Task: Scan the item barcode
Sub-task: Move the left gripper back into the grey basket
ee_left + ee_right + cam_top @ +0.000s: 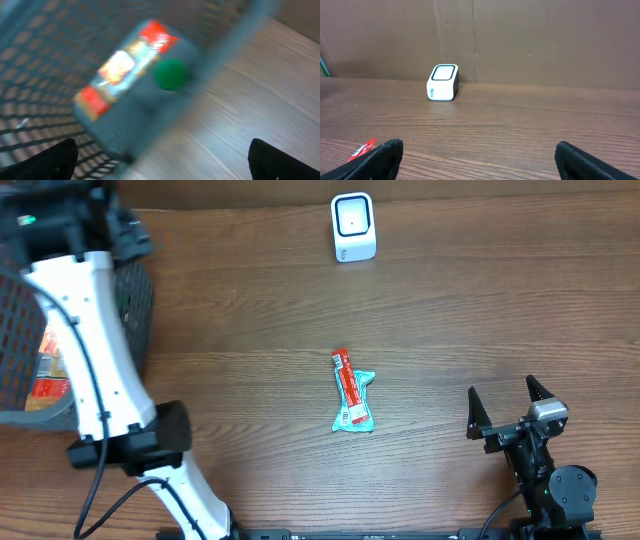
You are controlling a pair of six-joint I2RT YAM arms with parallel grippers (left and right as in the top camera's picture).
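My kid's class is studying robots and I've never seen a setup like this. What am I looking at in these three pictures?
Two robot arms work at a wooden table. The last picture looks down from above; the other two come from cameras on each wrist. The right gripper is open and empty, facing a small white scanner. A red and teal packet lies mid-table. The left gripper, also open and empty, hovers by a mesh basket holding a blurred package.
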